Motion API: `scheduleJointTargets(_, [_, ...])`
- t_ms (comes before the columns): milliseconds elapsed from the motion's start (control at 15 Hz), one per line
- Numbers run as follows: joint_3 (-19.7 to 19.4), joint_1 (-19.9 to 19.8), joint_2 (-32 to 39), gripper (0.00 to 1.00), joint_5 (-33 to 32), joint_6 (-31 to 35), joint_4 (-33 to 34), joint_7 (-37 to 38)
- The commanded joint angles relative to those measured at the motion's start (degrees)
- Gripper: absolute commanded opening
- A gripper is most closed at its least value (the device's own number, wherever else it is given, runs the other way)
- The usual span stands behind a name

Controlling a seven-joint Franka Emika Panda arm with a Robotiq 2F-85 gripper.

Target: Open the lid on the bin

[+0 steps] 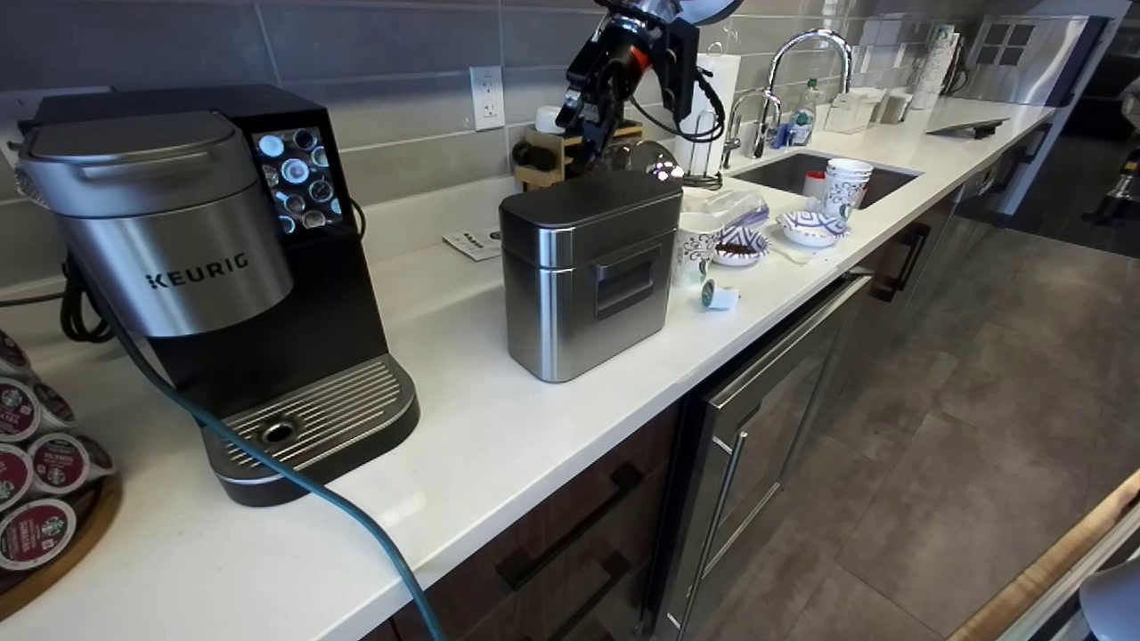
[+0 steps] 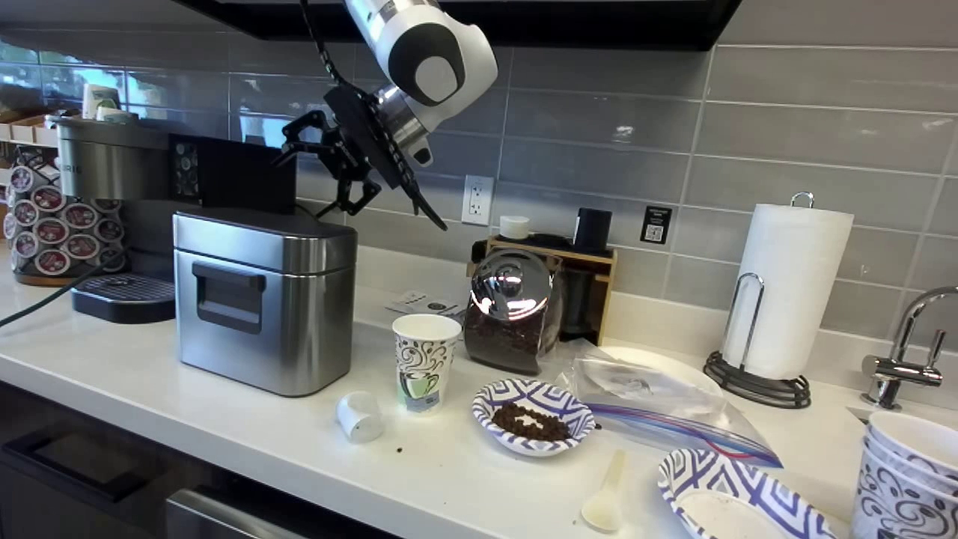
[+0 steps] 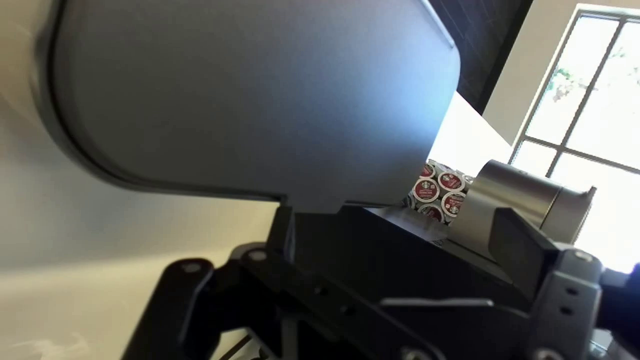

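Observation:
The steel bin (image 1: 579, 312) stands upright on the white counter, and it also shows in an exterior view (image 2: 247, 329) with its recessed handle facing front. Its dark grey lid (image 1: 588, 198) lies flat and closed on top in both exterior views (image 2: 258, 221). In the wrist view the lid (image 3: 250, 100) fills the upper middle, with a narrow tab at its near edge. My gripper (image 2: 301, 186) is tilted above the lid's rear edge, open and empty. In the wrist view its fingers (image 3: 397, 220) are wide apart, one near the tab. I cannot tell whether it touches.
The Keurig coffee maker (image 1: 223, 276) stands beside the bin. A paper cup (image 2: 425, 359), a white pod (image 2: 359, 417) and a bowl of grounds (image 2: 534, 438) are on its other side. A glass jar (image 2: 509, 322) stands behind. A dark cabinet underside (image 2: 524, 26) hangs overhead.

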Motion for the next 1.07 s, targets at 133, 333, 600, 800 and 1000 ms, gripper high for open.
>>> scheduleJointTargets(133, [1.53, -0.07, 3.45, 1.0, -2.95, -2.16, 4.9, 1.6])
scheduleJointTargets(333, [2.16, -0.04, 4.4, 1.0, -3.4, -2.39, 5.98, 1.75])
scheduleJointTargets(600, [2.97, 0.0, 5.54, 1.0, -3.99, -2.79, 7.23, 1.74])
scheduleJointTargets(800, [3.6, -0.07, 6.16, 1.0, -4.03, -4.11, 8.07, 2.09])
scheduleJointTargets(1000, [3.96, -0.31, 6.41, 1.0, -3.79, -5.82, 8.65, 2.37])
